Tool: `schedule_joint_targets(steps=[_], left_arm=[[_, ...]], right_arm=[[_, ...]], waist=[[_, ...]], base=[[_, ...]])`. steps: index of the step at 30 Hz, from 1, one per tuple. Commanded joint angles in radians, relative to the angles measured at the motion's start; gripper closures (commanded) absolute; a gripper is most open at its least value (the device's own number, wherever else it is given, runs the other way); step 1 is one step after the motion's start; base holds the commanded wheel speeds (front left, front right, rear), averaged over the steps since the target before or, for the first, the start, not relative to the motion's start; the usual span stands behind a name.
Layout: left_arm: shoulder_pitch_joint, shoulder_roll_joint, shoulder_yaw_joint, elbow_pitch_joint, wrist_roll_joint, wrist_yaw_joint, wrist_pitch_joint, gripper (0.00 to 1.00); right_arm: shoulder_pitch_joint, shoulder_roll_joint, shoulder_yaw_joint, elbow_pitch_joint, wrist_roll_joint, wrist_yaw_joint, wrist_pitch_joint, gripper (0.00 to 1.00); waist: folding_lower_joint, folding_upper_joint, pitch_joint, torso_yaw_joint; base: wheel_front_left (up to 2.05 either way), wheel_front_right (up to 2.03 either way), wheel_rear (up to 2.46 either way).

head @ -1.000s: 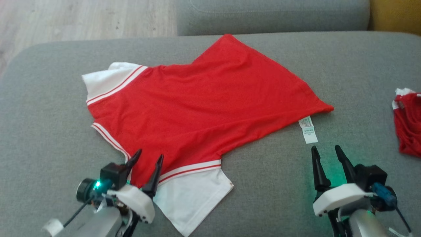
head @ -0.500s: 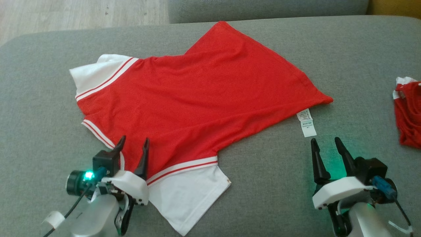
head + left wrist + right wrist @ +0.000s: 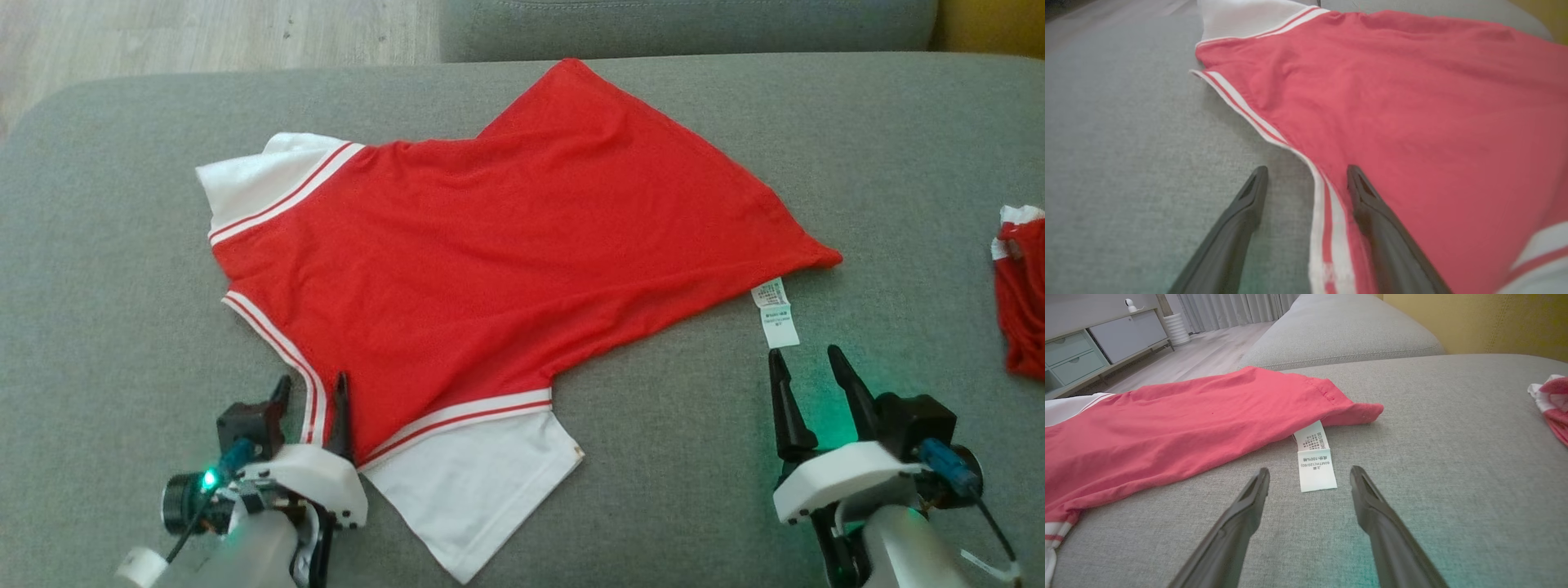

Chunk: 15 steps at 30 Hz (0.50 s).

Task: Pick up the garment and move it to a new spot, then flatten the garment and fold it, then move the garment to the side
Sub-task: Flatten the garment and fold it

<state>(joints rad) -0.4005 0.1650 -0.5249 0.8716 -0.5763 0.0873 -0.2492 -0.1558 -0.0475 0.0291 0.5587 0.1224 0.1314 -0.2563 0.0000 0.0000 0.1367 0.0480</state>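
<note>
We see the red-and-white garment [image 3: 506, 269] spread across the grey sofa cushion [image 3: 122, 286], its near edge partly hidden behind our left gripper [image 3: 312, 380]. The gripper's fingers are parted astride the striped trim [image 3: 1327, 212], grasping nothing. Our right gripper [image 3: 803, 353], fingers also released, hovers just near of the care label [image 3: 777, 313]. At far right, another red garment [image 3: 1024, 302] is cut off.

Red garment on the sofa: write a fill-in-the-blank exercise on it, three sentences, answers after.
1. The garment has a red body and ____ sleeves.
2. The left gripper has its jaws ____, one on either side of the striped trim.
3. The right gripper points at the garment's label, which lies on the ____ sofa.
Missing words: white; open; grey.
</note>
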Motion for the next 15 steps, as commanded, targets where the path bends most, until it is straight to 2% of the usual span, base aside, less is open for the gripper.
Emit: schedule_joint_targets(steps=[1,6,7,8,9,12,15], left_arm=[[-0.024,0.011,0.038,-0.008,-0.009,-0.005,-0.011,0.00],[-0.051,-0.003,0.042,0.056,-0.033,-0.036,0.006,0.00],[-0.059,-0.002,0.039,0.068,-0.032,-0.043,0.008,0.35],[-0.068,0.001,0.033,0.078,-0.029,-0.052,0.009,0.80],[-0.078,0.004,0.031,0.085,-0.027,-0.059,0.007,1.00],[-0.118,0.021,0.016,0.104,-0.009,-0.082,0.005,1.00],[-0.182,0.058,0.008,0.111,0.019,-0.082,0.000,1.00]], right_arm=[[-0.034,-0.003,0.029,-0.024,0.004,-0.001,-0.006,0.00],[-0.036,-0.003,0.033,-0.023,0.000,-0.001,-0.006,0.00],[-0.037,-0.003,0.033,-0.024,0.000,-0.001,-0.006,0.00],[-0.039,-0.003,0.034,-0.024,-0.001,-0.001,-0.006,0.00],[-0.040,-0.003,0.034,-0.025,0.000,-0.001,-0.006,0.00],[-0.044,-0.003,0.033,-0.030,0.000,-0.001,-0.006,0.00],[-0.053,-0.003,0.031,-0.039,0.000,-0.001,-0.006,0.00]], waist=[[0.0000,0.0000,0.000,0.000],[0.0000,0.0000,0.004,-0.005],[0.0000,0.0000,0.006,-0.007],[0.0000,0.0000,0.008,-0.009],[0.0000,0.0000,0.010,-0.011],[0.0000,0.0000,0.022,-0.016],[0.0000,0.0000,0.039,-0.020]], base=[[0.00,0.00,0.00],[0.00,0.00,0.00],[0.00,0.00,0.00],[0.00,0.00,0.00],[0.00,0.00,0.00],[0.00,0.00,0.00],[0.00,0.00,0.00]])
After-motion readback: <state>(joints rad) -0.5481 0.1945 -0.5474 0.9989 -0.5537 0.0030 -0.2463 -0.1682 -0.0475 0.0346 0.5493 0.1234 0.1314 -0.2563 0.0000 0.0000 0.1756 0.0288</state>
